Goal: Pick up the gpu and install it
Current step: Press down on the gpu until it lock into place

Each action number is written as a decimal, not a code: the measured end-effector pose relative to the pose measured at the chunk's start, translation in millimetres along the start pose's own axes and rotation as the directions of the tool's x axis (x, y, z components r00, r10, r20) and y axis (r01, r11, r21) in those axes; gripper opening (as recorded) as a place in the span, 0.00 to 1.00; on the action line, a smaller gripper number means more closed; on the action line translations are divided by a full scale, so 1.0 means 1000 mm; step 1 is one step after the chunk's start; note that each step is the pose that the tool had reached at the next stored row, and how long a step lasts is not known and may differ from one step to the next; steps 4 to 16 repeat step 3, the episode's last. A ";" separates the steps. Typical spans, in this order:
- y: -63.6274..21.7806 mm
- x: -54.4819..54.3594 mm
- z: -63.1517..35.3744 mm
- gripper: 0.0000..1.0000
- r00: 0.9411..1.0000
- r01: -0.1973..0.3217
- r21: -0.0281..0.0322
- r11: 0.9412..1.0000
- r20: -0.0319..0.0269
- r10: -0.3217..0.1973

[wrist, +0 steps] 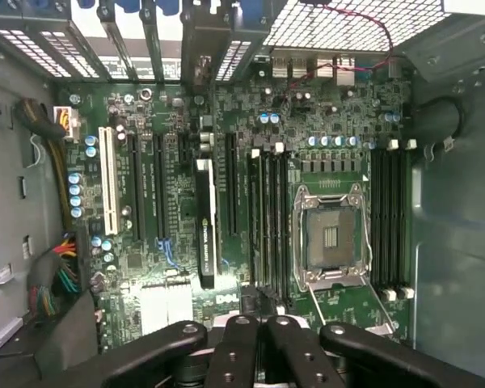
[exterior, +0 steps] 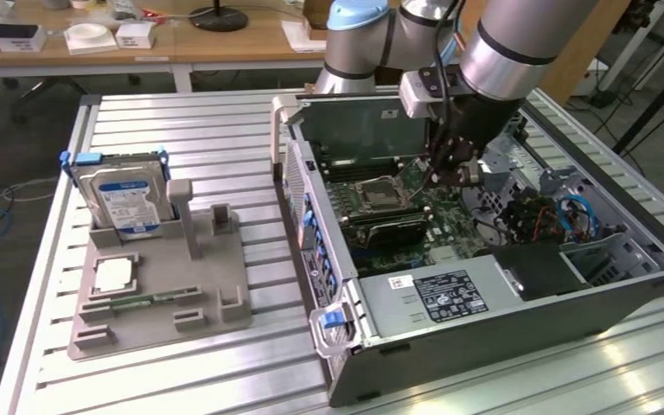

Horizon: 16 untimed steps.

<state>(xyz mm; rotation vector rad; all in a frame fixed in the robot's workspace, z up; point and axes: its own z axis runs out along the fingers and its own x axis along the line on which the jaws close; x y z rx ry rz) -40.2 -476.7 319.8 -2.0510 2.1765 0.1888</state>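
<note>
The gpu (wrist: 204, 224) stands on edge in a motherboard slot (wrist: 230, 186), its black cooler face and a printed label strip showing; in the exterior view it is the dark card (exterior: 392, 228) just below the CPU socket (exterior: 379, 195). My gripper (wrist: 259, 343) hangs above the motherboard inside the open computer case (exterior: 448, 298), its black fingers (wrist: 236, 356) pressed together with nothing between them. It is apart from the card. From outside, the gripper (exterior: 453, 169) reaches down into the middle of the case.
A grey parts fixture (exterior: 211, 298) lies on the slatted table at the exterior view's left, holding a silver hard drive with a blue label (exterior: 124, 201), a CPU chip (exterior: 114, 275) and a memory stick (exterior: 136, 303). Coloured cables (exterior: 545, 216) and the case walls hem in the arm.
</note>
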 end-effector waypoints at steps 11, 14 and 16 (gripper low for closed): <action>0.0000 0.000 0.0000 0.11 1.000 0.000 0.000 1.000 0.000 0.000; 0.0000 0.000 0.0000 0.11 1.000 0.000 0.000 1.000 0.000 0.000; 0.0000 0.000 0.0000 0.11 1.000 0.000 0.000 1.000 0.000 0.000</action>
